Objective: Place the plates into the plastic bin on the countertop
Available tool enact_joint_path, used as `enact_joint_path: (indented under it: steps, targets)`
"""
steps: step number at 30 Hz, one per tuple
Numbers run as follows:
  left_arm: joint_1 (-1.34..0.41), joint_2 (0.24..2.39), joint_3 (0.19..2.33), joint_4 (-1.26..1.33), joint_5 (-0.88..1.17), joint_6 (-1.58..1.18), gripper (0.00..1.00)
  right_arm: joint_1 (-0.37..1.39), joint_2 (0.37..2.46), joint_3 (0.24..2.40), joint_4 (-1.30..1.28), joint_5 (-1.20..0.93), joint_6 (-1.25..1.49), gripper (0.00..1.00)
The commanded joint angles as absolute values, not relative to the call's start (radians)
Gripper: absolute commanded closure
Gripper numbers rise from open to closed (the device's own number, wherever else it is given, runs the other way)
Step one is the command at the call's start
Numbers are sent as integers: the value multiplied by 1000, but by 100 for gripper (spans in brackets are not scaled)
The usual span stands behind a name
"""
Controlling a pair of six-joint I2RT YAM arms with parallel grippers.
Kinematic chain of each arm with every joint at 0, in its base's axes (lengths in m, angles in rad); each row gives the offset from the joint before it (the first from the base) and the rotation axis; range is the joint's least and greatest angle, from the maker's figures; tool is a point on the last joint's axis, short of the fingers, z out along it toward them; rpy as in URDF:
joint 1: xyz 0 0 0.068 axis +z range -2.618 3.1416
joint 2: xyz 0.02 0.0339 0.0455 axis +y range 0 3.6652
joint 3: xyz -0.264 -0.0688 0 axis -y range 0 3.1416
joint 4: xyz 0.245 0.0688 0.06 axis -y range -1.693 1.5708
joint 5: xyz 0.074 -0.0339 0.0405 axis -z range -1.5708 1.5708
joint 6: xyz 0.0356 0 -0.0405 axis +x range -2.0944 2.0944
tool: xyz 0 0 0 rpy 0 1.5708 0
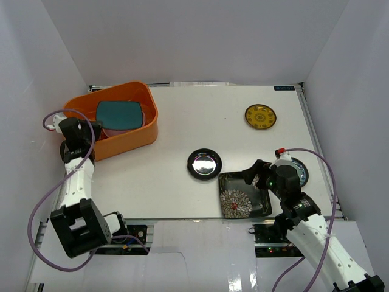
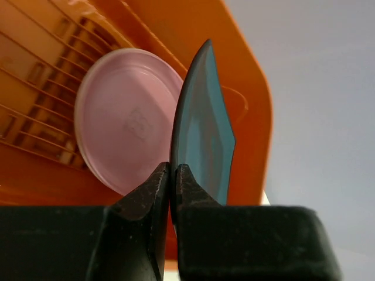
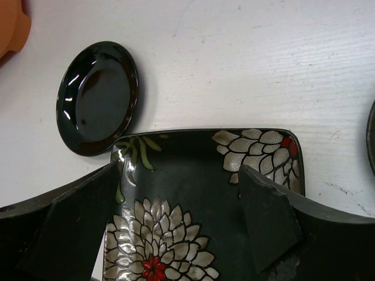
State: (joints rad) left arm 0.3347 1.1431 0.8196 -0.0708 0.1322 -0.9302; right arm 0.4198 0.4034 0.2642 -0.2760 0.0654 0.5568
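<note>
The orange plastic bin (image 1: 149, 131) stands at the far left of the white countertop (image 1: 200, 121). My left gripper (image 2: 173, 167) is shut on the rim of the teal rounded-square plate (image 2: 205, 129) and holds it on edge inside the bin (image 2: 249, 76), beside the pink plate (image 2: 126, 117). In the top view the teal plate (image 1: 120, 114) fills the bin's middle. My right gripper (image 3: 179, 175) is open just above the black floral square plate (image 3: 176, 228). The glossy black round plate (image 3: 96, 99) lies to its left. The cream plate is hidden.
The small yellow plate (image 1: 261, 116) lies at the far right of the countertop. The light-blue patterned plate (image 1: 300, 171) is partly hidden under my right arm. Grey walls close in three sides. The black round plate (image 1: 203, 164) sits mid-table beside the floral plate (image 1: 243, 196).
</note>
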Motion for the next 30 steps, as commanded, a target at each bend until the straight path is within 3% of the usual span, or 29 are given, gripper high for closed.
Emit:
enact_joint_path:
  steps: [1, 5, 6, 8, 9, 12, 13, 14, 19, 23, 30]
  targets:
    - [371, 1181, 818, 116, 201, -950, 100, 419, 400, 249, -219, 21, 534, 12]
    - [374, 1253, 830, 144, 228, -943, 99, 417, 397, 235, -212, 25, 538, 12]
    - [374, 1265, 837, 138, 232, -936, 81, 417, 403, 235, -212, 23, 541, 11]
    - [374, 1284, 848, 124, 232, -930, 61, 419, 416, 238, -209, 23, 541, 11]
    - [374, 1284, 850, 124, 230, -920, 39, 417, 420, 239, -207, 23, 541, 11]
    - [374, 1275, 862, 100, 245, -917, 18, 419, 433, 250, -207, 37, 541, 11]
    - [373, 1270, 876, 81, 256, -920, 6, 419, 436, 253, -207, 41, 541, 11]
    - [374, 1258, 882, 78, 282, -923, 3, 417, 446, 258, -204, 47, 538, 11]
    - [370, 1192, 968, 13, 380, -942, 2, 417, 479, 304, -207, 41, 520, 11]
    - [347, 1121, 1046, -198, 289, -848, 2, 417, 506, 357, -232, 32, 494, 9]
    - [338, 941, 878, -270, 226, -759, 2, 417, 518, 403, -248, 12, 462, 2]
